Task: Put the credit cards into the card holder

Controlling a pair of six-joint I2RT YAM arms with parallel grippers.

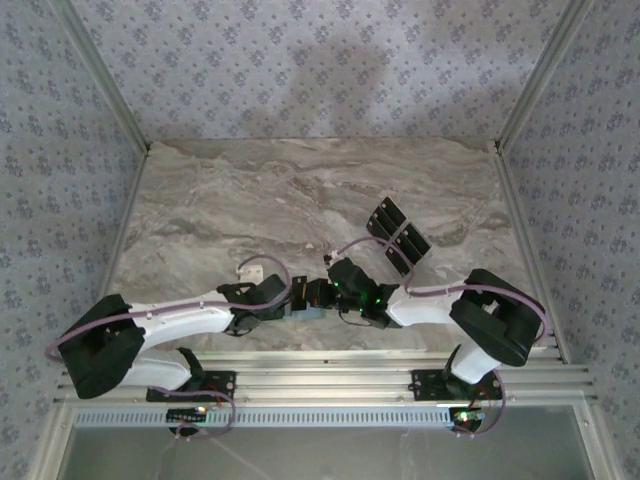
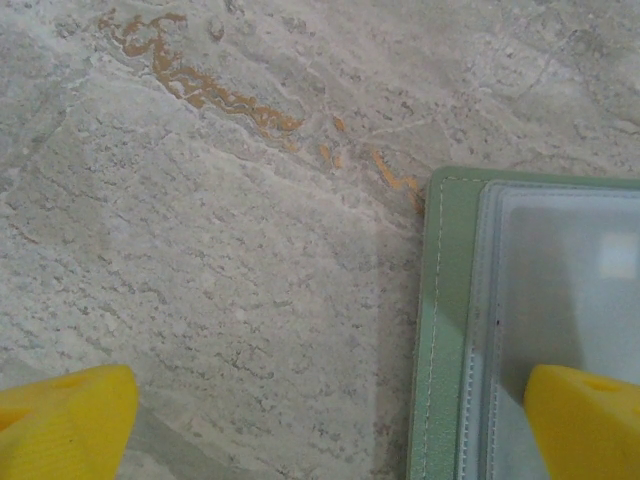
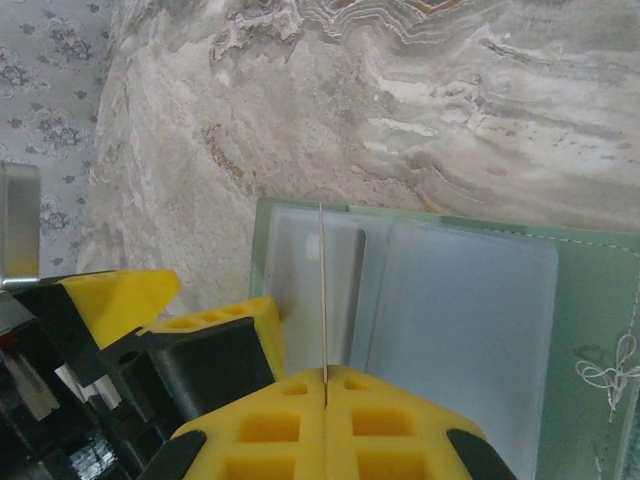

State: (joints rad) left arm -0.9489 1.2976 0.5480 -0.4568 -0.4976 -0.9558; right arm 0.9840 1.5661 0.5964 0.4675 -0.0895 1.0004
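Note:
The sage-green card holder [image 3: 590, 300] lies open on the marble, its clear sleeves [image 3: 460, 330] facing up. My right gripper [image 3: 325, 385] is shut on one credit card [image 3: 322, 290], seen edge-on as a thin line standing over the holder's left sleeve. My left gripper [image 2: 330, 410] is open wide; its right finger [image 2: 585, 420] rests on the holder's clear sleeve [image 2: 560, 280] and its left finger [image 2: 60, 420] is over bare marble. Seen from above, both grippers [image 1: 290, 300] [image 1: 322, 295] meet near the table's front middle. Several black cards [image 1: 398, 235] lie behind the right arm.
The small pale object [image 1: 250, 268] just behind the left arm is its wrist camera mount. Patterned walls and metal rails [image 1: 525, 95] enclose the table [image 1: 300, 190]. The left finger [image 3: 215, 335] shows close beside the held card in the right wrist view.

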